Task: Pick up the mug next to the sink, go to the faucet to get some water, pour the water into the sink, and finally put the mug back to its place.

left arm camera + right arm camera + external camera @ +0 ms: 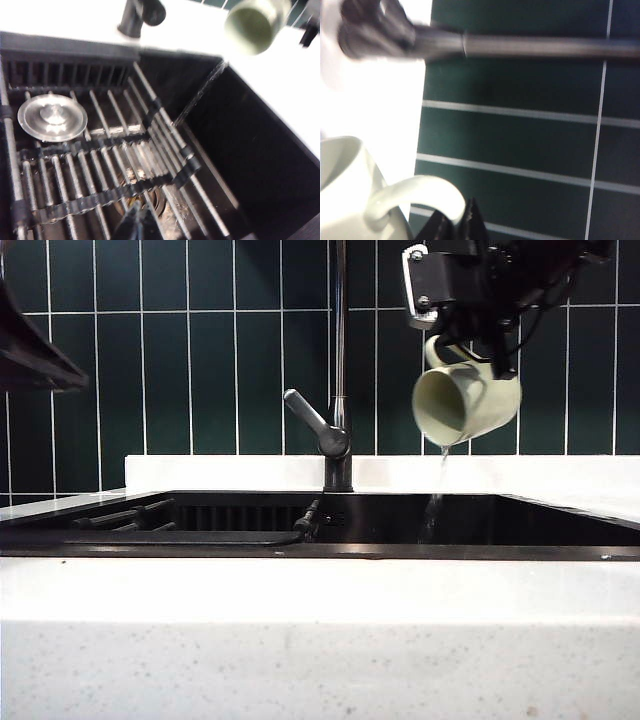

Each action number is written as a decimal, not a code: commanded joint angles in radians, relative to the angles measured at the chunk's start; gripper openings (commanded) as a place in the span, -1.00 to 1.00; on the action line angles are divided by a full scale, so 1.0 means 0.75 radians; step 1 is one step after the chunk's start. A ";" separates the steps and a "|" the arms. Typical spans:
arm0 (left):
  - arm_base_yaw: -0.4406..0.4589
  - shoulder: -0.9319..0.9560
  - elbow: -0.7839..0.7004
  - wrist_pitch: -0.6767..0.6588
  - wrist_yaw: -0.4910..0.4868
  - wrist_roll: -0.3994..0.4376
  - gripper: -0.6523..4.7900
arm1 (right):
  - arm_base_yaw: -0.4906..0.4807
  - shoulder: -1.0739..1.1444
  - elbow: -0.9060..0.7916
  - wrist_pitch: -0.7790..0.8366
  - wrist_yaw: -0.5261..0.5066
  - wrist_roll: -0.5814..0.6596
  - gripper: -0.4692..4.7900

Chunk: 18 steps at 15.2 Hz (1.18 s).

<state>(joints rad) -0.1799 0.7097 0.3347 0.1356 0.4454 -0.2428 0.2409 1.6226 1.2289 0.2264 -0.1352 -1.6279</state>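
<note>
The cream mug [465, 400] hangs tipped on its side above the right part of the black sink [320, 545], its mouth turned left. A thin stream of water [441, 475] falls from its lip into the basin. My right gripper [482, 348] is shut on the mug's handle [415, 192], with both fingertips [470, 220] pinching it. The dark faucet [340, 360] stands left of the mug, its grey lever [308, 414] angled up to the left. My left gripper [137, 220] is shut and empty above the sink's wire rack [125, 165], and the mug [255, 27] is far from it.
A round steel drain cover [52, 117] lies on the rack inside the basin. White speckled countertop [320, 640] surrounds the sink, with a dark green tiled wall [190, 360] behind. A dark part of the left arm [30, 350] shows at the upper left.
</note>
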 commanded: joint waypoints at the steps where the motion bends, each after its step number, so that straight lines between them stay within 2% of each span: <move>1: 0.002 -0.138 -0.021 -0.001 -0.007 -0.041 -0.78 | 0.024 -0.054 -0.027 0.072 0.035 0.008 -0.81; 3: 0.002 -0.244 -0.021 -0.031 -0.025 -0.041 -0.78 | 0.026 -0.080 -0.064 0.083 0.090 0.243 -0.82; 5: 0.002 -0.334 -0.021 -0.083 -0.026 -0.041 -0.78 | -0.008 -0.101 -0.073 0.082 0.185 0.651 -0.82; 7: 0.002 -0.474 -0.021 -0.190 -0.030 -0.041 -0.78 | -0.119 -0.109 -0.073 0.082 0.249 1.164 -0.82; 10: 0.002 -0.579 -0.021 -0.291 -0.030 -0.040 -0.78 | -0.322 -0.137 -0.132 0.117 0.245 1.743 -0.82; 14: 0.002 -0.592 -0.021 -0.341 -0.031 -0.025 -0.78 | -0.548 -0.212 -0.370 0.335 0.096 2.180 -0.82; 15: 0.002 -0.592 -0.021 -0.340 -0.043 -0.023 -0.78 | -0.599 -0.217 -0.482 0.491 0.061 2.305 -0.82; 16: 0.002 -0.592 -0.021 -0.341 -0.055 -0.021 -0.78 | -0.621 -0.217 -0.571 0.598 0.059 2.381 -0.82; 18: 0.002 -0.592 -0.021 -0.341 -0.055 -0.021 -0.78 | -0.629 -0.215 -0.714 0.705 0.031 2.393 -0.82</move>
<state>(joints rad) -0.1795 0.2665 0.3176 -0.1295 0.4068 -0.2626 -0.2314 1.4727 0.7078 0.6586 -0.0906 0.1432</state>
